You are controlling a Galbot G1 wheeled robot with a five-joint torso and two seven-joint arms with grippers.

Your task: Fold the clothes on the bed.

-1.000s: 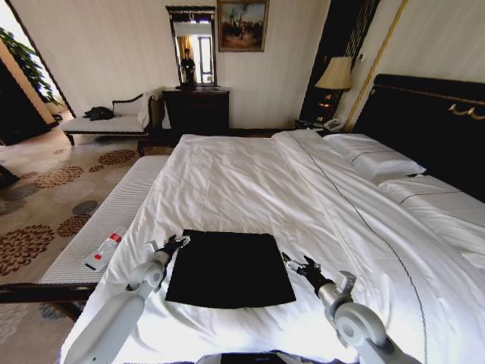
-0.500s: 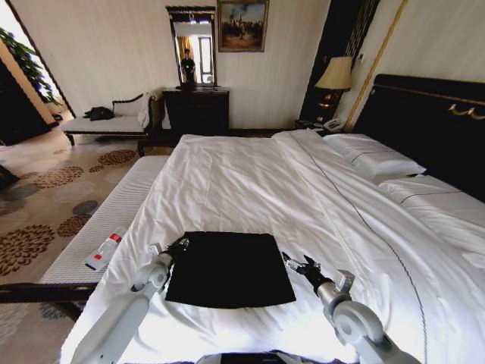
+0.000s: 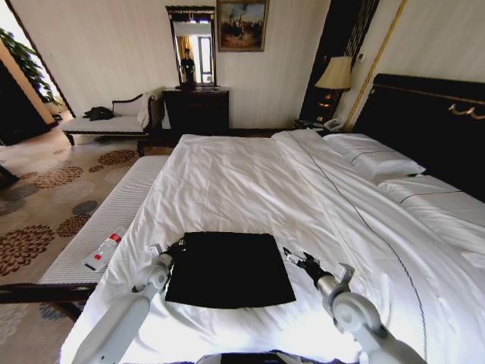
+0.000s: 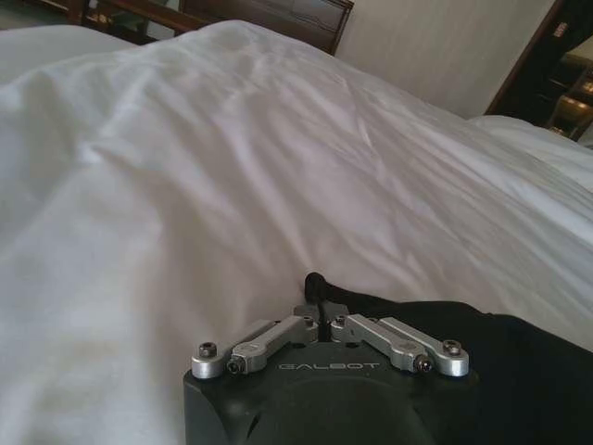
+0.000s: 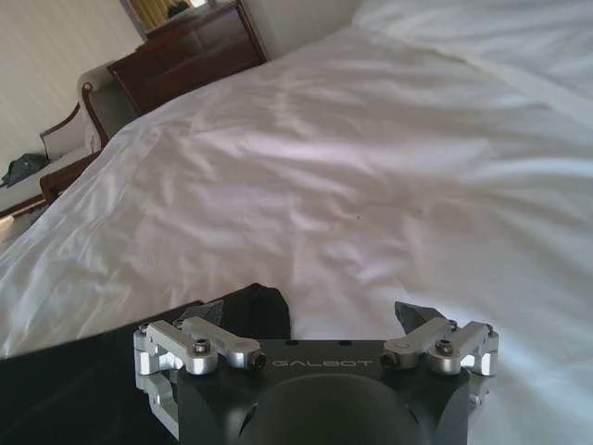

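The right gripper has eased forward slightly beside the folded T-shirt.
Left gripper pinched together at its corner, right gripper spread and empty; a bottle lies on the bench beside the bed.

Left gripper fingertips visible just beyond own housing in left wrist view. T-shirt lettering not readable. Bed cut off at right edge. Small object on bench is a bottle.

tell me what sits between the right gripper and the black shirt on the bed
Nothing but bare white sheet. In the head view the right gripper sits open just off the side edge of the folded black T-shirt, with only a narrow strip of the bed between them.
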